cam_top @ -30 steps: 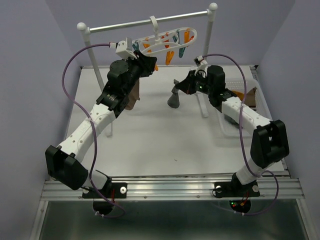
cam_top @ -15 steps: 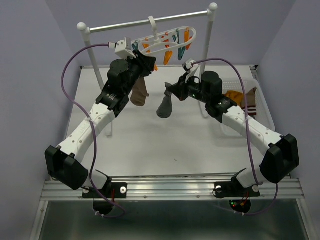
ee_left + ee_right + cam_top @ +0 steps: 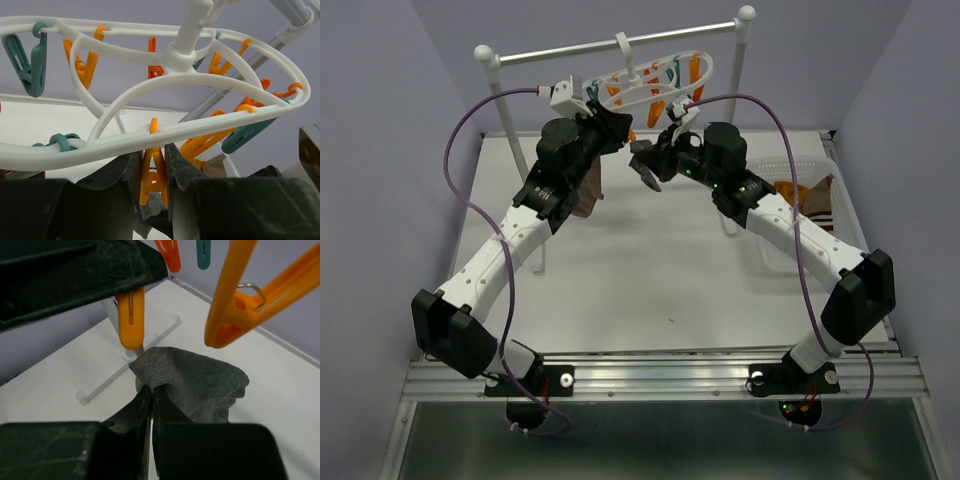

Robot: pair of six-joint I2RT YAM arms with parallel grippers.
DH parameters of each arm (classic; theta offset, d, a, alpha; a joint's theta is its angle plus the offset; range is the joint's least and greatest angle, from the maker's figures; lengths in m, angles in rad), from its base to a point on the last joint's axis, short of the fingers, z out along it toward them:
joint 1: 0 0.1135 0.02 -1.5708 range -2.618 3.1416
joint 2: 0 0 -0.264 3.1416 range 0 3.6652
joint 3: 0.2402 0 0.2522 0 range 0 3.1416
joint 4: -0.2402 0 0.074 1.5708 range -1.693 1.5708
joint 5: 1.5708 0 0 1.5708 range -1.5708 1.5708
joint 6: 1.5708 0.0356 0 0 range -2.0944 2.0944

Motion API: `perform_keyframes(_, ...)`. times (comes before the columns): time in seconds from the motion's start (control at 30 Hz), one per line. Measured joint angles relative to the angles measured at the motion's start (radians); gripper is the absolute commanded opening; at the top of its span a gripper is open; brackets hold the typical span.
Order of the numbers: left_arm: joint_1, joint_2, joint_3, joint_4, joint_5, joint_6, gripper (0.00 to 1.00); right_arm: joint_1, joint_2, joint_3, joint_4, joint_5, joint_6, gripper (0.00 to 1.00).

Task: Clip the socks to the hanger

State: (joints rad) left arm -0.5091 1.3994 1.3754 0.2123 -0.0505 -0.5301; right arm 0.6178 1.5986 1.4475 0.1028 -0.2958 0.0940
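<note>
Both arms are raised over the back of the table (image 3: 650,290), right up under the hanger (image 3: 660,82), which is hooked over the crossbar of the white rack (image 3: 560,47). The left gripper (image 3: 617,125) is pushed in beneath the near side of the oval ring. In its wrist view, an orange clip (image 3: 154,172) hanging from the ring is pinched between the two black fingers (image 3: 125,172), the jaws clenched on its sides. A teal clip (image 3: 27,57) is seen dangling at the far left of the ring, untouched.

On the other side, the grey sock (image 3: 648,172) is held up in the air between the two wrists, just below the ring. It is gripped by the right gripper (image 3: 151,402), whose jaws are pressed tight together on the fabric, with the rest of the sock bunched above the fingertips. In the right wrist view, the bunched upper edge is seen directly under the lower tip of the pinched clip, very close. Whether fabric and clip are touching cannot be told, nor whether the clip's mouth is parted. A second orange clip (image 3: 250,297) is seen up to the right of the sock, apart from it.

A brown sock (image 3: 586,190) is seen hanging below the left wrist, its upper end hidden behind the arm. Over at the right edge of the table, a mustard sock (image 3: 790,190) is lying in the white basket (image 3: 800,162), partly covered by the right arm.
</note>
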Motion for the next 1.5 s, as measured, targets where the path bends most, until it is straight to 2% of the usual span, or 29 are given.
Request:
perform_keyframes(0.73,0.000,0.030,0.028,-0.018,-0.016,-0.002,0.00,0.006,0.014,0.055,-0.003,-0.018,-0.019,0.01)
perform_keyframes(1.03,0.000,0.040,0.054,-0.061,-0.037,-0.026,0.00,0.006,0.013,-0.055,0.128,-0.021,-0.014,0.01)
perform_keyframes(1.5,0.000,0.042,0.060,-0.069,-0.037,-0.051,0.00,0.007,-0.035,-0.228,0.439,-0.020,0.019,0.01)
